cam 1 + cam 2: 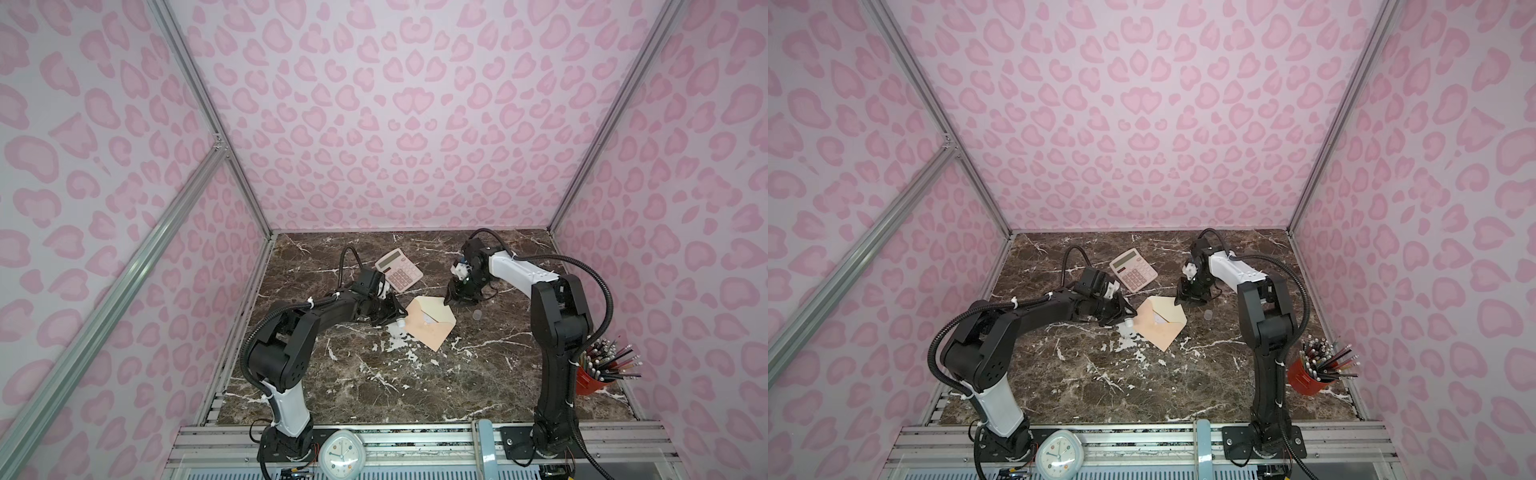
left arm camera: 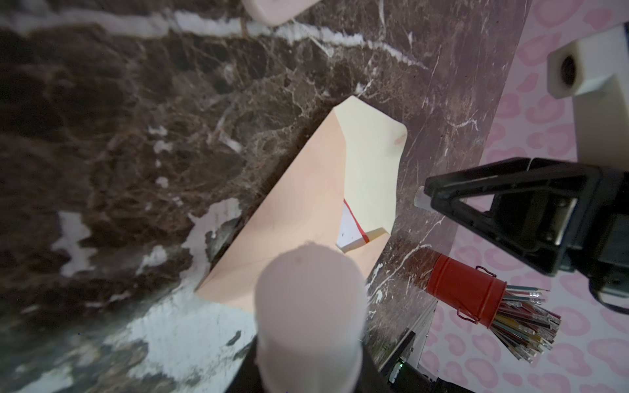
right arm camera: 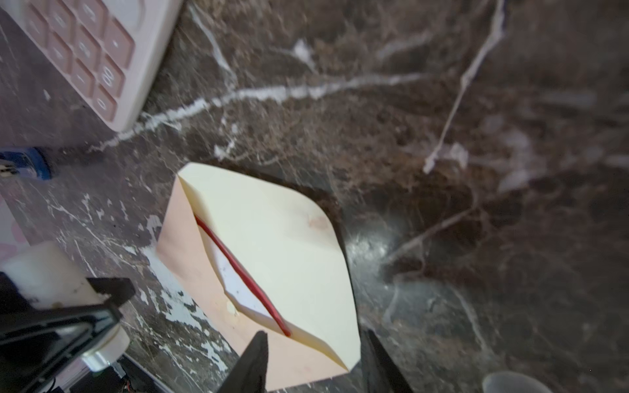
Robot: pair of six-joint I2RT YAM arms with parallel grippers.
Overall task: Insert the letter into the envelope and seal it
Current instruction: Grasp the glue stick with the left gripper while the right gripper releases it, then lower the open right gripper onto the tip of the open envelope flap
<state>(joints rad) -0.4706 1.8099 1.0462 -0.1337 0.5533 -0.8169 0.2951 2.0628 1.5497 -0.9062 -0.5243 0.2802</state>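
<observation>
The left pincer (image 1: 394,316) is closed around a white tube (image 2: 308,306), just beside the envelope (image 1: 426,337). The envelope lies flat on the bench (image 1: 374,386) near the middle, with its cream flap (image 1: 433,308) open. The letter (image 3: 238,284) sits inside it, and only a red-edged strip shows at the mouth. The right pincer (image 3: 315,335) hovers at the envelope's right end, jaws apart, holding nothing.

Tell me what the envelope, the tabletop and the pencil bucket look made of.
Envelope: matte paper, with creased folds and a lifted flap. Tabletop: glossy dark marble look with white veins, but flaked white patches suggest a printed film, not stone. Pencil bucket: likely red-painted metal, by its ribbed rim and wire handles.
</observation>
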